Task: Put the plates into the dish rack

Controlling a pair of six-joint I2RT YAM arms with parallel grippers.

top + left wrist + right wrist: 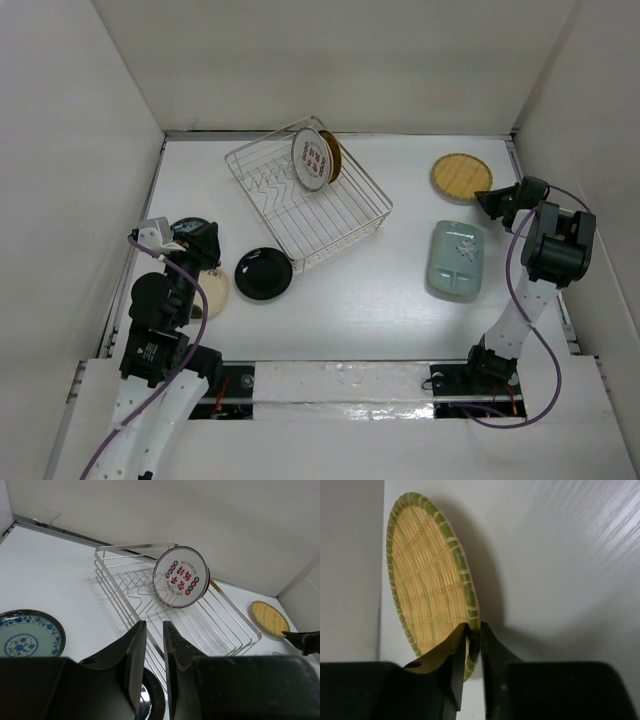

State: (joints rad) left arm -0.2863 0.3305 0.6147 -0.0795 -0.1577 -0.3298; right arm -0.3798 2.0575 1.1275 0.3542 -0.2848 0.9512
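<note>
2 plates (312, 158) racked (upright) | 5 loose | right tool (473, 631): tan plate (461, 177)

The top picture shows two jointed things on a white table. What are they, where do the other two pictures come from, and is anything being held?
Those are two robot arms, seen by a camera above and behind them. The other pictures come from a camera on each wrist, looking past that arm's own fingers. On the table sits a wire dish rack with a white red-marked plate standing in it. Loose around it lie a black plate, a pale green rectangular dish and a woven plate. The right arm's fingers pinch the woven plate's rim. The left arm's fingers stand slightly apart, holding nothing.
</note>
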